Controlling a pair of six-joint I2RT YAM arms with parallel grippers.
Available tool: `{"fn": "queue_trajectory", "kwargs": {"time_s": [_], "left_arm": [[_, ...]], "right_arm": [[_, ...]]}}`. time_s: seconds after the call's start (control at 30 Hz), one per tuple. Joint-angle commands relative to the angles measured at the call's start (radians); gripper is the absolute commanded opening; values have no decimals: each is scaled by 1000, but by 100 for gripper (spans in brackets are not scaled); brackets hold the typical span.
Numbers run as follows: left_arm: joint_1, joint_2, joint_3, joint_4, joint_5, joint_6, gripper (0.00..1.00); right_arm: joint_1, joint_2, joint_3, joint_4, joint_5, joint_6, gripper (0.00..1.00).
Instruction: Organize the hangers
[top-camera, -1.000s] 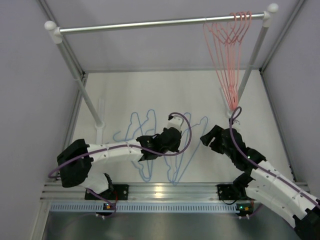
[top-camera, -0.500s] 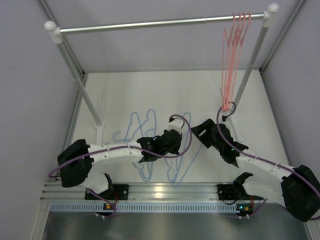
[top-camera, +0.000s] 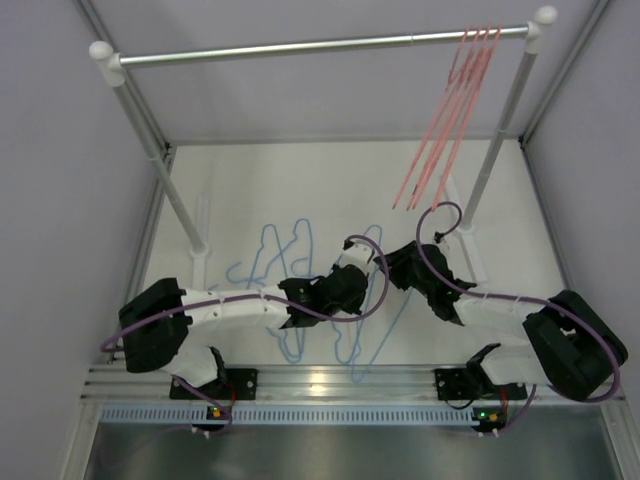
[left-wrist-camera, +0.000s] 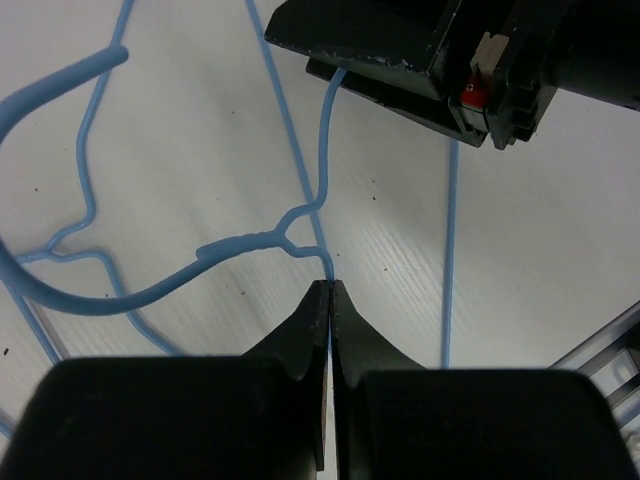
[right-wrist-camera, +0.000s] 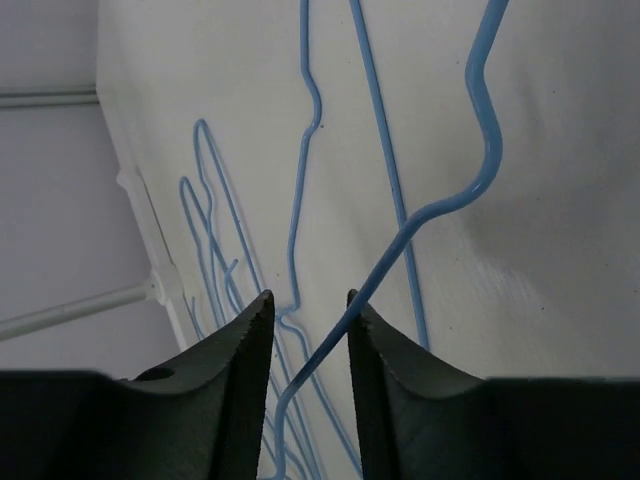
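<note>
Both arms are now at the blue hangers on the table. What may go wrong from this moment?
1. The left gripper pinches only one thin wire of a blue hanger; the hanger may slip or twist when lifted.
2. The other blue hangers overlap on the table, so a lift may drag them along.
3. The right gripper is open around a blue shoulder wire that sits near one finger; closing may push it out instead of catching it.
</note>
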Motion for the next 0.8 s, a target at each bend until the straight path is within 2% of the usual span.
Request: {"fn": "queue_trajectory", "kwargs": {"time_s": [0.0, 0.03, 0.13, 0.23, 0.37, 0.5, 0.63, 0.77], "left_arm": [[-7, -7, 8, 49, -10, -10, 0], [-7, -10, 5, 52, -7, -7, 0], [-10, -13, 2, 52, -1, 7, 0], [-10, -28, -20, 69, 4, 18, 0], [-10, -83, -89, 127, 17, 22, 30], [-10, -169, -226, 247, 45, 7, 46], [-10, -290, -377, 394, 103, -10, 57], [-12, -347, -455, 491, 146, -7, 65]], "right_arm": [[13, 20, 29, 137, -12, 39, 32], [13, 18, 26, 142, -12, 41, 23], [13, 8, 22, 131, -3, 47, 6], [15, -11, 13, 134, -2, 54, 0], [12, -28, -4, 131, -13, 65, 0], [6, -34, -40, 177, -33, 94, 0], [1, -35, -52, 193, -53, 105, 0], [-2, -25, -52, 232, -93, 126, 0]]}}
